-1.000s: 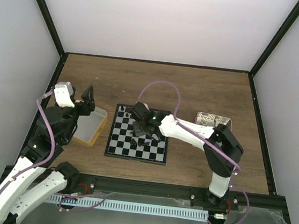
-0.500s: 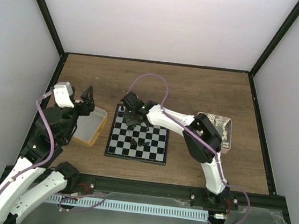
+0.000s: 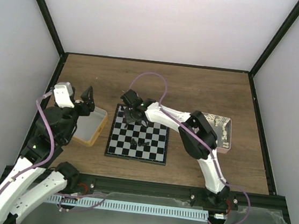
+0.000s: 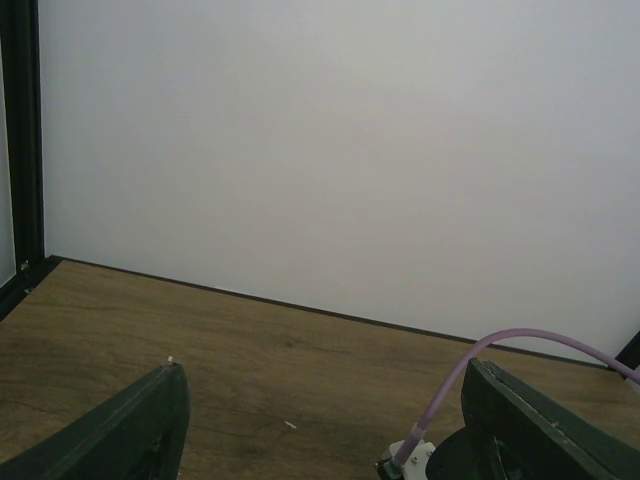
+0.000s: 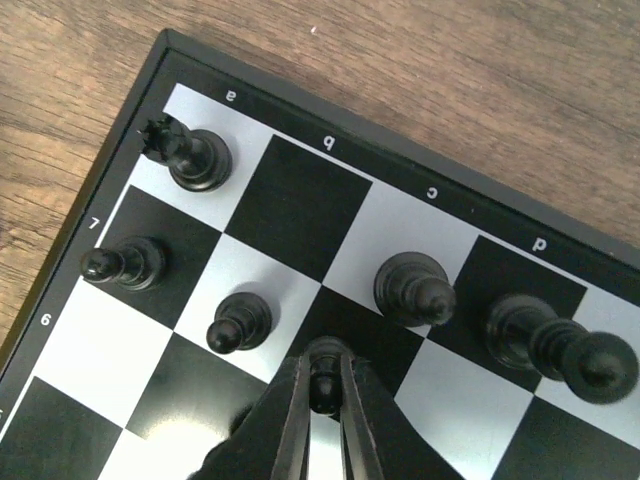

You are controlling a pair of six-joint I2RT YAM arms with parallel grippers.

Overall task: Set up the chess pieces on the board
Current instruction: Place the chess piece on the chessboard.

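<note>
Swinging further left than a second ago, the right arm now reaches the chessboard's [image 3: 134,152] far-left corner. Above the yellow-rimmed tray [image 3: 97,131], the left gripper [image 3: 86,100] hangs with jaws wide apart; the right gripper [image 5: 322,395] pinches a black pawn [image 5: 322,372] at a dark square, right of two other pawns [image 5: 238,322] and a rook [image 5: 195,158]

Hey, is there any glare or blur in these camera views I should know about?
Right wrist: bright sheen on the board beside the right gripper; chess pieces sharp. Left wrist: left gripper fingers dark and soft-edged. Top external: evenly lit, pieces tiny.
</note>
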